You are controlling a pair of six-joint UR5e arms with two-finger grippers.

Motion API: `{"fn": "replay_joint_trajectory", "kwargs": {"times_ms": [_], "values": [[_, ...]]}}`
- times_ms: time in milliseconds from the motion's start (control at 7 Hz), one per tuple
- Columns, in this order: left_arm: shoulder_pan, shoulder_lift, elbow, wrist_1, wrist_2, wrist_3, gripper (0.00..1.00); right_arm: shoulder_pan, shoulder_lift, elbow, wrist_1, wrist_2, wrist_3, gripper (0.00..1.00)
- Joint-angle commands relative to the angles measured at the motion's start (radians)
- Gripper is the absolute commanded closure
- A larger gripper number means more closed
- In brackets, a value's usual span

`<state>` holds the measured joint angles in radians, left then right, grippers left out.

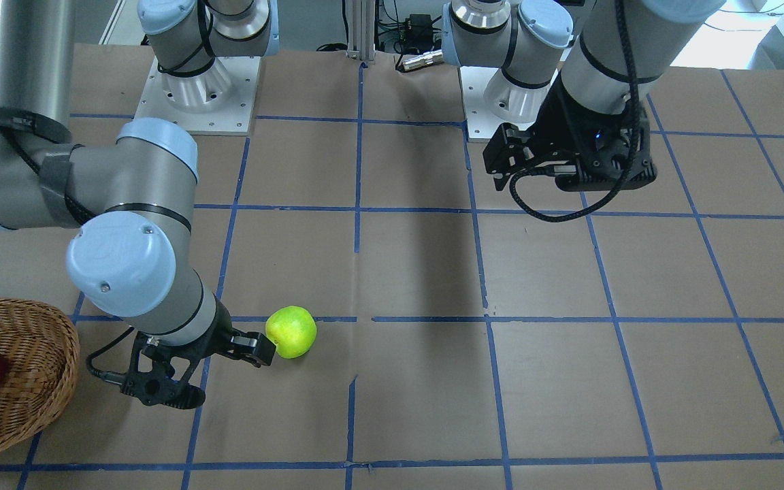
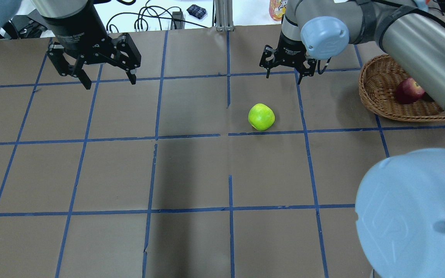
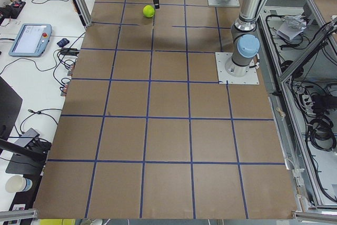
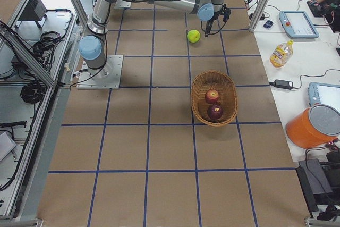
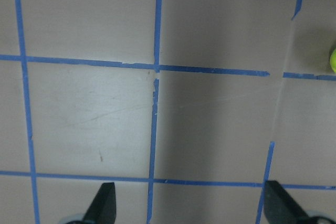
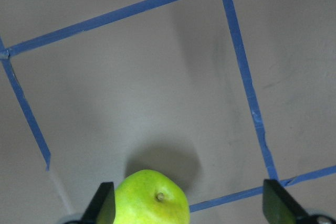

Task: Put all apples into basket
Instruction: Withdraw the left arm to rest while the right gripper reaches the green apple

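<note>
Apple [image 2: 261,116] near right end effector [image 2: 283,78] — basket [image 2: 373,104] apart

The right arm [image 1: 92,177] and left arm [image 1: 603,61] are silver-grey tubes with pale blue, screw-dotted joint caps [image 1: 120,265]. Black cables [image 1: 548,212] loop beside the black right gripper [image 1: 222,373] and left gripper [image 2: 110,82]; the base plates [image 1: 154,119] are white.

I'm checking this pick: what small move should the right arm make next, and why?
Probably shift the open right gripper over the green apple and lower it. The apple lies on the table, off-centre at the wrist view's bottom edge; the basket already holds two apples.
</note>
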<state>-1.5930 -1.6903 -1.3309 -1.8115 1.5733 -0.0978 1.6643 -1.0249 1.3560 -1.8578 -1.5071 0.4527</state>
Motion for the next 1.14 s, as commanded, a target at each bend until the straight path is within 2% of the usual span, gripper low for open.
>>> {"fn": "replay_joint_trajectory", "kwargs": {"times_ms": [0,143,286,429,714,1000], "values": [[-0.007,0.001,-0.011,-0.017,0.024,0.004,0.00,0.011,0.029,0.002,-0.011,0.057,0.214,0.00],[-0.007,-0.005,0.001,0.006,0.022,0.007,0.00,0.012,0.035,0.027,-0.015,0.074,0.243,0.00],[-0.007,-0.008,-0.010,0.097,0.022,0.006,0.00,0.012,0.034,0.078,-0.067,0.074,0.248,0.00],[-0.010,0.010,-0.017,0.089,0.025,0.007,0.00,0.012,0.031,0.134,-0.111,0.077,0.254,0.00],[0.004,0.029,-0.024,0.066,0.091,0.009,0.00,0.012,0.028,0.155,-0.130,0.126,0.256,0.00],[0.011,0.003,-0.021,0.101,0.106,0.038,0.00,0.018,0.034,0.158,-0.130,0.125,0.254,0.00]]}}
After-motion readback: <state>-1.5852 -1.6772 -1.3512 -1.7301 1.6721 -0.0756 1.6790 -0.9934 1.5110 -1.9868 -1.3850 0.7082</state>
